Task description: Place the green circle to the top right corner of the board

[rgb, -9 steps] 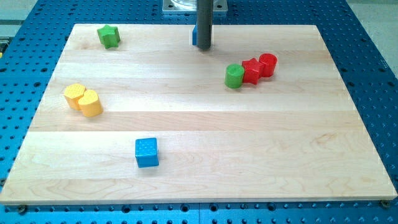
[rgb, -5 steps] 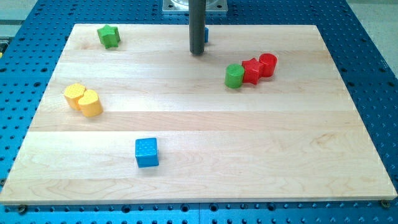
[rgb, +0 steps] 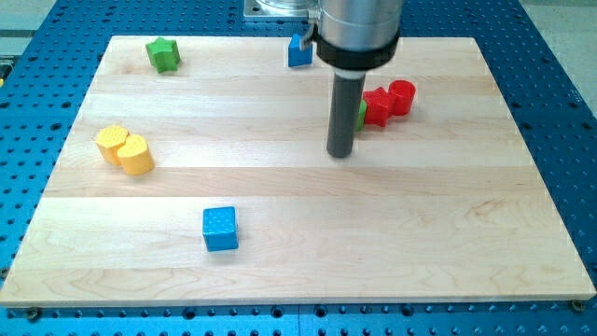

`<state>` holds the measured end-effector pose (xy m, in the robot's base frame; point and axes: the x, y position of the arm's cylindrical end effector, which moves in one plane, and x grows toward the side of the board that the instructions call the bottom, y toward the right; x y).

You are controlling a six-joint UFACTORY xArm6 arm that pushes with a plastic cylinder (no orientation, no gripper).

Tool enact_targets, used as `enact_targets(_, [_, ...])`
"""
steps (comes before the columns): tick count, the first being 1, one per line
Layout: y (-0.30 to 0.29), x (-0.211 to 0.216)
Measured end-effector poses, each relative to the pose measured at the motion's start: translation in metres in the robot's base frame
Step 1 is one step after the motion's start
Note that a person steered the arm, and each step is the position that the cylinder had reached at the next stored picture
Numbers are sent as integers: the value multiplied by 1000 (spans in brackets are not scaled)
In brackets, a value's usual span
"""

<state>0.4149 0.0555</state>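
The table (rgb: 522, 187) is filling most of the frame as a pale wooden board lying on a blue perforated base (rgb: 569, 112). The arm's rod is coming down from the top centre, and my tip (rgb: 340, 154) is resting on the wood a little right of centre. As a tool it is a plain rod with nothing to open or close, and it is holding nothing.

The green circle (rgb: 361, 114) is sitting in the upper right part of the frame, mostly hidden behind the rod, so only a sliver of green is showing at the rod's right edge. It appears to be touching the first of two red blocks (rgb: 377, 106) (rgb: 402, 97), though the rod is covering the join. From my tip the circle is lying up and slightly right, close by, and the target corner is lying further on in much the same direction. The reds are standing between the circle and that corner, so a straight push would probably carry them along.

Elsewhere, two yellow blocks (rgb: 112, 144) (rgb: 136, 155) are touching at the left, a blue cube (rgb: 220, 229) is sitting lower left, a green star (rgb: 162, 53) upper left, and a small blue block (rgb: 299, 51) near the top edge.
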Motion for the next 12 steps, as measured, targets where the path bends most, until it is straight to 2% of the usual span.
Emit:
enact_targets(1, [10,-50])
enact_targets(2, [5,-82])
enact_targets(3, [51,-88])
enact_targets(4, [89,-129])
enact_targets(5, [56,-139])
enact_targets(7, [115,-160])
enact_targets(12, [120,-150])
